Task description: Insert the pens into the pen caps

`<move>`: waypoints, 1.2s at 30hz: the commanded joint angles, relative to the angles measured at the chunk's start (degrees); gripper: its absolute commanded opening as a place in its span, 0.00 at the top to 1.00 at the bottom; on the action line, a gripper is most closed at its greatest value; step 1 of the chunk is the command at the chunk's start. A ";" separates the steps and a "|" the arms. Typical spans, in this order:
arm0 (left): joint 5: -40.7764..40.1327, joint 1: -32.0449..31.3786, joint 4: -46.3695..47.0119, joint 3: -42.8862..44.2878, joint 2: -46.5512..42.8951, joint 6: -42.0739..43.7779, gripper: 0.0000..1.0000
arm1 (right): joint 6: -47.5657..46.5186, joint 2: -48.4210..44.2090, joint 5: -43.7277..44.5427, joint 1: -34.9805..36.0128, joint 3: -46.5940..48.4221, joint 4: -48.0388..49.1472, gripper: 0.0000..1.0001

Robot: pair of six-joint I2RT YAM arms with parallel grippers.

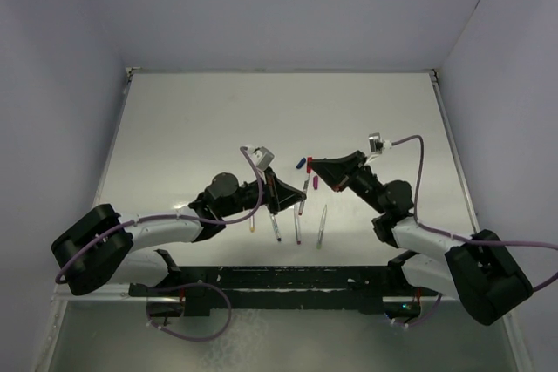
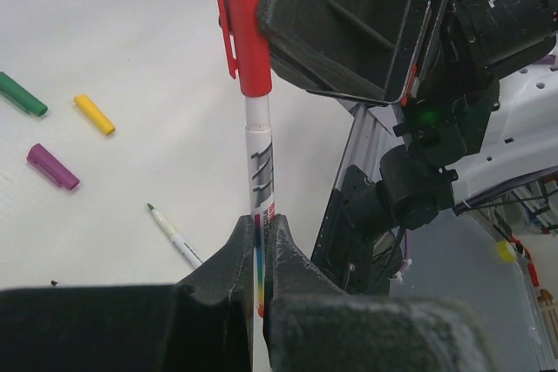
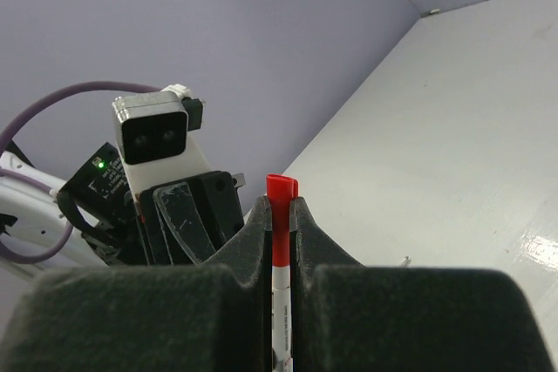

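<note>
My left gripper (image 1: pixel 295 199) (image 2: pixel 260 219) is shut on the lower barrel of a white pen (image 2: pixel 259 154) and holds it upright above the table. A red cap (image 2: pixel 248 32) sits on the pen's top end. My right gripper (image 1: pixel 315 166) (image 3: pixel 280 202) is shut on that red cap (image 3: pixel 280 219), with the pen's barrel (image 3: pixel 279 302) running down between its fingers. Green (image 2: pixel 22 95), yellow (image 2: pixel 93 114) and purple (image 2: pixel 52 167) caps lie loose on the table. A green-tipped pen (image 2: pixel 174 234) lies near them. Three more pens (image 1: pixel 297 231) lie in front of the grippers.
A blue cap (image 1: pixel 302 163) and the purple cap (image 1: pixel 315 183) lie close to the two grippers. The white table (image 1: pixel 218 119) is walled at the back and sides. A black rail (image 1: pixel 288 280) runs along the near edge between the arm bases.
</note>
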 commanded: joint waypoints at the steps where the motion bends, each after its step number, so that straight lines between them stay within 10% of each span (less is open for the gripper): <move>1: -3.00 -0.26 8.94 -0.85 -1.17 -0.31 1.00 | -0.71 1.62 -1.18 1.72 -0.93 4.89 1.00; 36: -14.03 3.51 -0.32 2.09 -14.56 7.63 1.00 | -12.08 7.93 0.28 14.19 2.61 -17.00 1.00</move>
